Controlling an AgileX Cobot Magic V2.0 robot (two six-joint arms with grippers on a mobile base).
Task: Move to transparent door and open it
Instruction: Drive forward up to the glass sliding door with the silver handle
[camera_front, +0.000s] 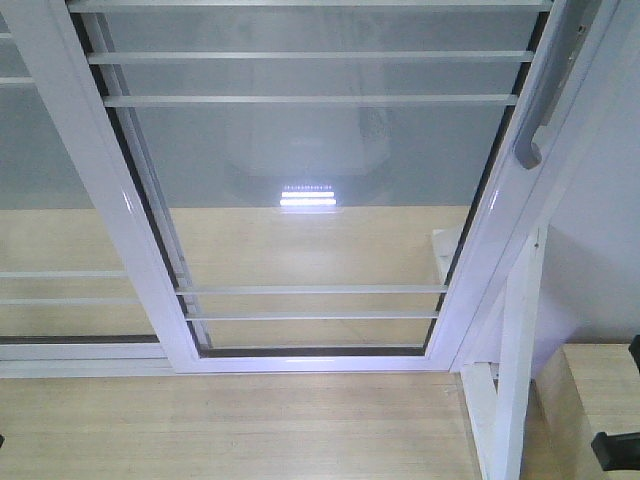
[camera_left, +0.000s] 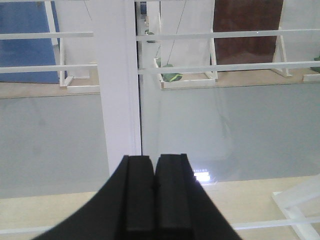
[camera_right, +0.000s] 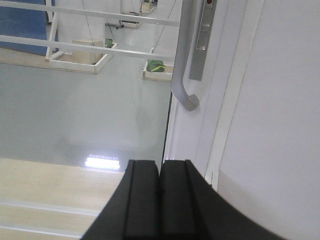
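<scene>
The transparent door (camera_front: 310, 170) fills the front view: clear glass in a glossy white frame, crossed by thin white horizontal bars. Its curved grey bar handle (camera_front: 533, 128) runs down the right stile. In the right wrist view the handle (camera_right: 181, 70) hangs just above and ahead of my right gripper (camera_right: 160, 163), which is shut and empty. My left gripper (camera_left: 154, 159) is shut on nothing and faces a white upright frame member (camera_left: 118, 75) with door glass (camera_left: 225, 125) to its right.
A similar white-framed glass panel (camera_front: 50, 180) without a handle stands to the left. A bare white post (camera_front: 520, 340) and a pale wall (camera_front: 600, 240) border the door on the right. Light wooden floor (camera_front: 250, 430) lies below. White frames stand beyond the glass.
</scene>
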